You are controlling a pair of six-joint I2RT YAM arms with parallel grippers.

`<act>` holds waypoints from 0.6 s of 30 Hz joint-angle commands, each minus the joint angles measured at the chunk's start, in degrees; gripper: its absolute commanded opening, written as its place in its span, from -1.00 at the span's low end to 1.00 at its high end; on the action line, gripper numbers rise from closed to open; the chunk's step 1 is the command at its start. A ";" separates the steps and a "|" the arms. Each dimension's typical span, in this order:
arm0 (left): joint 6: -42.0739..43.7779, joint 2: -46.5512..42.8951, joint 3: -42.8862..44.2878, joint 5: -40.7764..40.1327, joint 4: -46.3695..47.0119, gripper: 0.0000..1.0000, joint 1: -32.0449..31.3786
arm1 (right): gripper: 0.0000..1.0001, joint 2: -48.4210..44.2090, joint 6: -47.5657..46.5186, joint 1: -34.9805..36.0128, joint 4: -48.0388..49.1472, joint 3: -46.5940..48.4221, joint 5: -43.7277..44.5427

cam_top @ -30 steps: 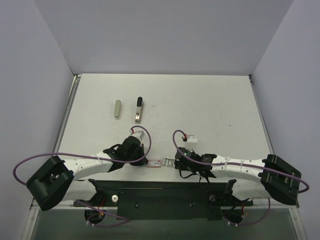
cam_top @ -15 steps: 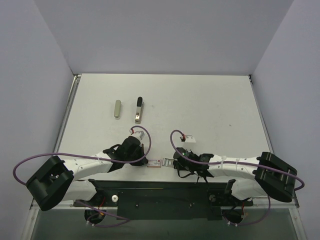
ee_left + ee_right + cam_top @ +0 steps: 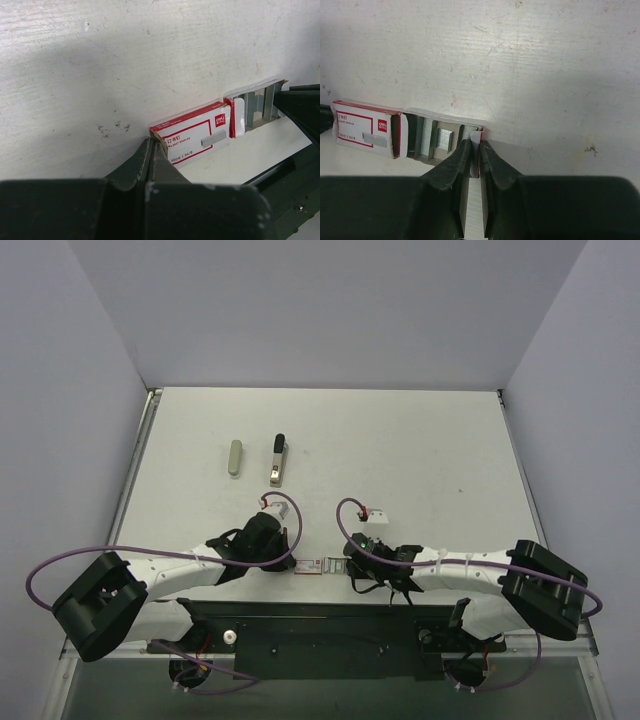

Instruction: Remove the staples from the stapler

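The stapler [image 3: 278,461], a slim grey-silver bar with a black tip, lies at the back of the table, far from both grippers. Near the front edge lies a red-and-white staple box [image 3: 311,565] [image 3: 197,137] [image 3: 362,130]. Its inner tray [image 3: 437,137] [image 3: 260,102] is slid out to the right, and strips of staples [image 3: 426,136] show inside. My left gripper [image 3: 290,562] [image 3: 151,149] is shut on the box's left end flap. My right gripper [image 3: 347,566] [image 3: 475,143] pinches the tray's upright end flap.
A small grey box [image 3: 233,457] lies left of the stapler. The staple box sits close to the table's near edge, just before the black base rail [image 3: 320,625]. Purple cables loop above both wrists.
The right gripper's jaws have closed in on the tray's end flap, and the right arm has crept slightly left. The left arm and the stapler have not moved.
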 commanded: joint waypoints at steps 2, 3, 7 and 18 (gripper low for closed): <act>1.42 0.65 -1.70 -0.97 -3.45 -1.00 -0.30 | -0.83 2.13 -1.17 -0.15 -3.66 2.00 0.60; 1.42 0.66 -1.62 -0.97 -3.45 -1.00 -0.30 | -0.84 2.39 -1.43 -0.24 -4.10 2.26 0.60; 1.51 0.74 -1.62 -0.97 -3.45 -1.00 -0.21 | -1.00 3.45 -2.57 -0.06 -5.59 3.32 0.69; 1.42 0.48 -1.79 1.05 -2.83 -1.00 -0.30 | -1.00 3.98 -6.27 1.08 -9.99 6.74 2.26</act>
